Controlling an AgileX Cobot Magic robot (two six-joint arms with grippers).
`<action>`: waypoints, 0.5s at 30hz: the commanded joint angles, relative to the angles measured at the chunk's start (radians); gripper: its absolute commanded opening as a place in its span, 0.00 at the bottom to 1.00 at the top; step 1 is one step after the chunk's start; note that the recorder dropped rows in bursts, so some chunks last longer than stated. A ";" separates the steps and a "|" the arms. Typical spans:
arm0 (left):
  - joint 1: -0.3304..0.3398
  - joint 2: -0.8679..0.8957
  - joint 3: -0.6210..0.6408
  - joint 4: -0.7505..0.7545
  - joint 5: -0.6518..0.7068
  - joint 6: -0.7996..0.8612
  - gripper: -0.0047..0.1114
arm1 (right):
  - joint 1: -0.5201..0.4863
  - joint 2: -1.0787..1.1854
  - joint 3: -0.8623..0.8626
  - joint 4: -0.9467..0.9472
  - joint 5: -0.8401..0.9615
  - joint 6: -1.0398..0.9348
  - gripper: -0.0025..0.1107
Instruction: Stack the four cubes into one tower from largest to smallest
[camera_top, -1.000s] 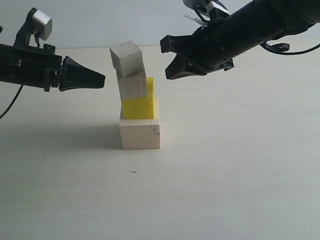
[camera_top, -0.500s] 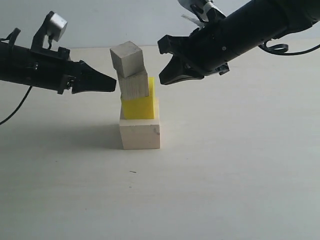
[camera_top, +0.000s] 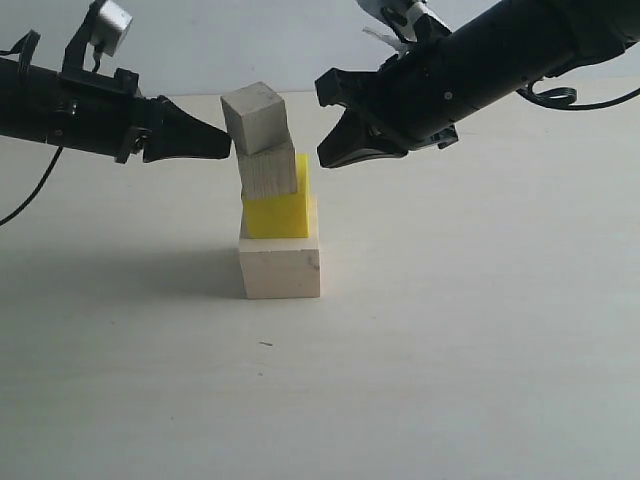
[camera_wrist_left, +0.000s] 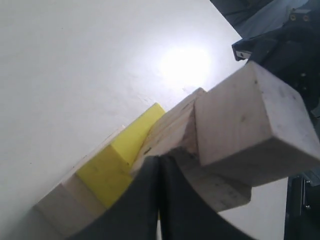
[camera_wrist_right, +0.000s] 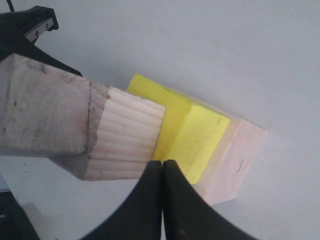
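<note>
The tower stands mid-table: a big pale wood cube (camera_top: 280, 267), a yellow cube (camera_top: 278, 212), a smaller pale wood cube (camera_top: 268, 172), and a top pale wood cube (camera_top: 254, 116) sitting twisted and off-centre to the left. My left gripper (camera_top: 229, 147) is shut and empty, its tip at the seam between the two upper cubes (camera_wrist_left: 255, 120) (camera_wrist_left: 172, 131). My right gripper (camera_top: 321, 159) is shut and empty, just right of the tower at the height of the smaller wood cube (camera_wrist_right: 127, 135), with a small gap. Both tips (camera_wrist_left: 159, 159) (camera_wrist_right: 162, 162) show pressed-together jaws.
The pale table (camera_top: 480, 330) stretches all round the tower. The right arm's dark body (camera_top: 480, 70) slants in from the upper right and the left arm (camera_top: 60, 110) comes in level from the left.
The left gripper has moved right, up to the tower's left side, and risen slightly. The right gripper edged a little left, then held. The cubes have not visibly shifted.
</note>
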 joint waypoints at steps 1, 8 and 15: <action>-0.003 -0.007 -0.006 -0.001 0.039 -0.011 0.04 | -0.003 -0.036 -0.004 0.005 -0.006 -0.013 0.02; -0.003 -0.007 -0.006 -0.001 0.044 -0.014 0.04 | -0.003 -0.047 -0.004 0.005 0.018 -0.013 0.02; -0.039 -0.007 -0.006 0.001 0.005 -0.014 0.04 | -0.003 -0.047 -0.004 0.007 0.037 -0.013 0.02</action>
